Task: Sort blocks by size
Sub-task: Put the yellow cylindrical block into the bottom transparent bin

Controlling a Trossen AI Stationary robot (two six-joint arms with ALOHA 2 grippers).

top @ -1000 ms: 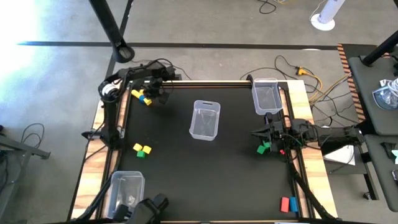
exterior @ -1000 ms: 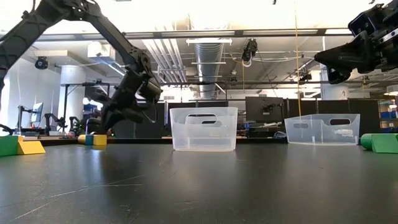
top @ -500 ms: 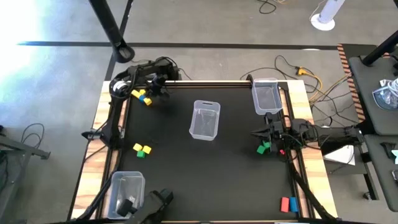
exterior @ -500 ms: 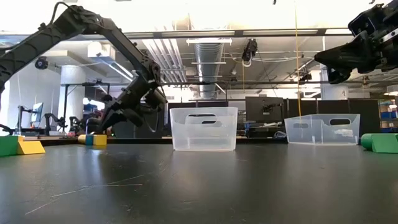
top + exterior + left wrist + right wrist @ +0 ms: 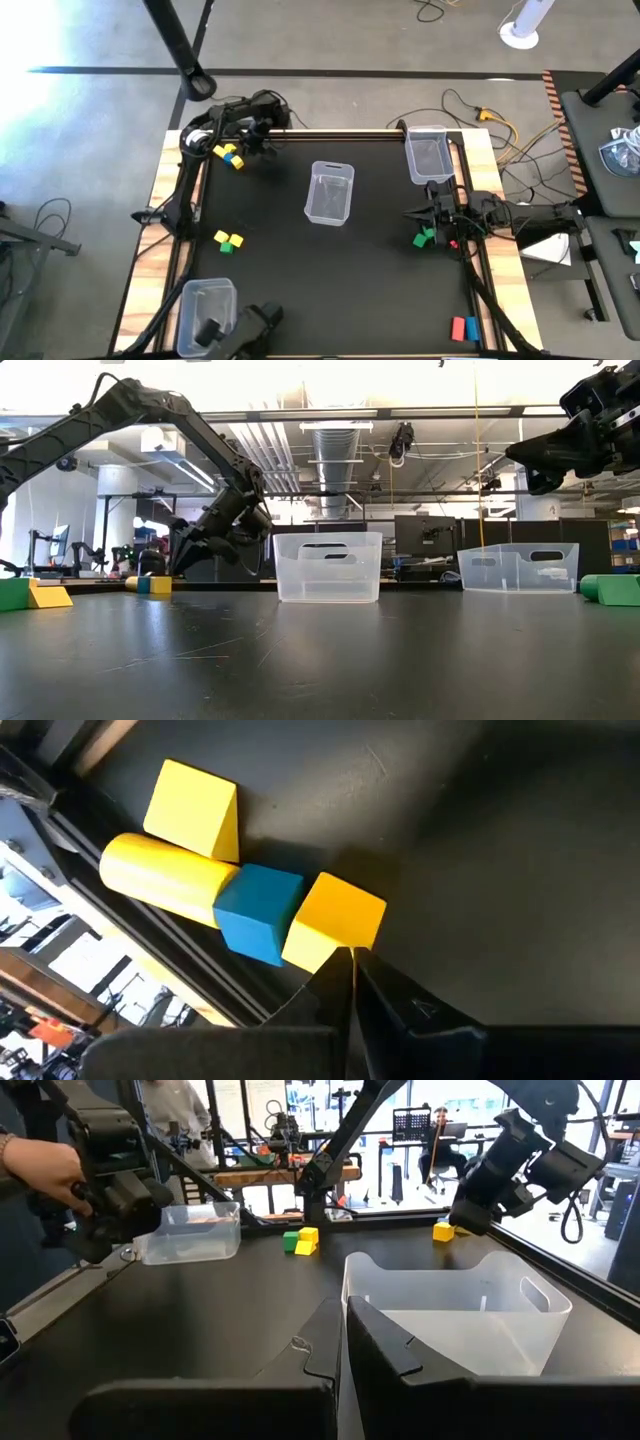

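At the near left corner of the black desk (image 5: 330,290) stands a clear bin (image 5: 203,303) with something dark showing in it, too small to make out. Beyond it, near the left edge, lie two yellow blocks and a green block (image 5: 230,241) touching each other. At the far left corner sits a cluster of blocks (image 5: 230,155): in the left wrist view these are a yellow wedge (image 5: 193,808), a yellow cylinder (image 5: 160,878) lying flat, a blue cube (image 5: 258,911) against the cylinder's end, and a yellow cube (image 5: 338,917) against the blue one. The left gripper (image 5: 262,135) hangs just beside this cluster on its inner side; its jaws are pressed together, holding nothing, with their tips at the yellow cube's near edge. In the middle of the desk a second clear bin (image 5: 330,193) stands with no blocks visible in it. Farther right, at the far right corner, a third clear bin (image 5: 427,153) shows no blocks either. Below it, at the right edge, the right gripper (image 5: 418,213) rests above the desk, its jaws closed on each other and holding nothing, with a green block (image 5: 424,238) just beside it. At the near right corner lie a red block (image 5: 458,328) and a blue block (image 5: 471,327) side by side.
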